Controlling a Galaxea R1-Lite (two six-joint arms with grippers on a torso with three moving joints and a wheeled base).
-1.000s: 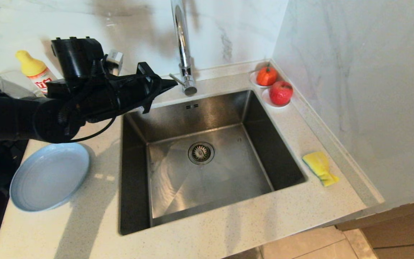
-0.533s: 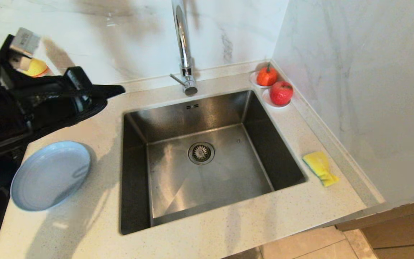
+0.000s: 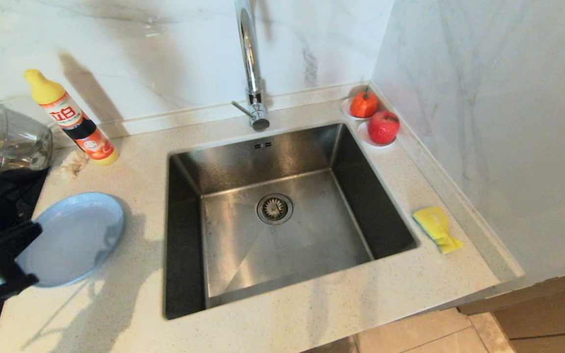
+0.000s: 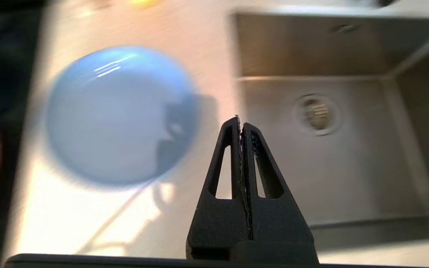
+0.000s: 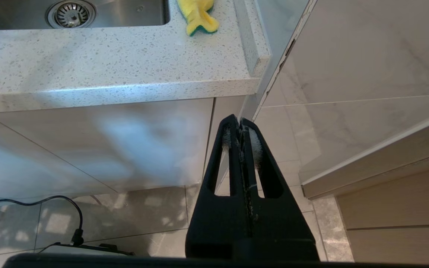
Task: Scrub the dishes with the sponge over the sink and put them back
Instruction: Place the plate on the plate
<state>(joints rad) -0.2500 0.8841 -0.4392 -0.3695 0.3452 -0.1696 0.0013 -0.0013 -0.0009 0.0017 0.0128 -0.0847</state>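
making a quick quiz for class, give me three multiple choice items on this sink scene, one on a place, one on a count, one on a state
1. Where does the sponge lie?
A. in the sink
B. on the counter right of the sink
C. on the blue plate

2. How many red-orange fruits sit at the back corner?
A. two
B. one
C. four

3. How are the left gripper's fingers?
A. wide open
B. shut on the sponge
C. shut on nothing

Answers
1. B: the sponge rests on the counter beside the basin's right rim.
2. A: an orange fruit and a red fruit each sit on a small dish.
3. C: the left wrist view shows the fingers pressed together, nothing between them.
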